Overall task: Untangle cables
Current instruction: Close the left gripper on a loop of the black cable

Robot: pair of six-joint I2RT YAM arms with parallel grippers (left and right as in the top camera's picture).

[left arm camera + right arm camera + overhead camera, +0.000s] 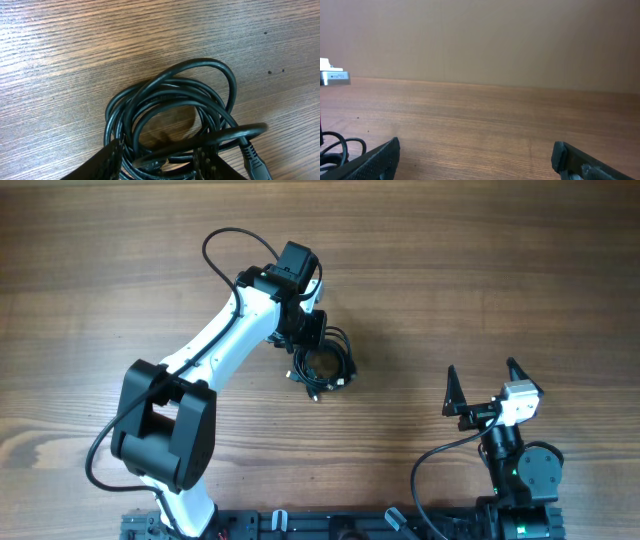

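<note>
The cables (pixel 327 364) lie as one black bundle of small loops on the wooden table, left of centre. In the left wrist view the cables (pixel 205 61) fill the lower middle, with a plug (pixel 255 162) at lower right. My left gripper (pixel 314 352) is a little above the bundle. Its fingers (pixel 107 162) stand apart at the left gripper (pixel 159 162), with several strands and a little bare wood between them. My right gripper (pixel 482 370) hovers wide open near the table's right front, well away from the bundle. Nothing lies between the jaws of the right gripper (pixel 475 155).
The left arm's own thicker black wire (pixel 235 238) arcs over the table behind the wrist. A loop of the cables (pixel 340 145) shows at the far left of the right wrist view. The right arm's base (pixel 520 480) stands at the front edge.
</note>
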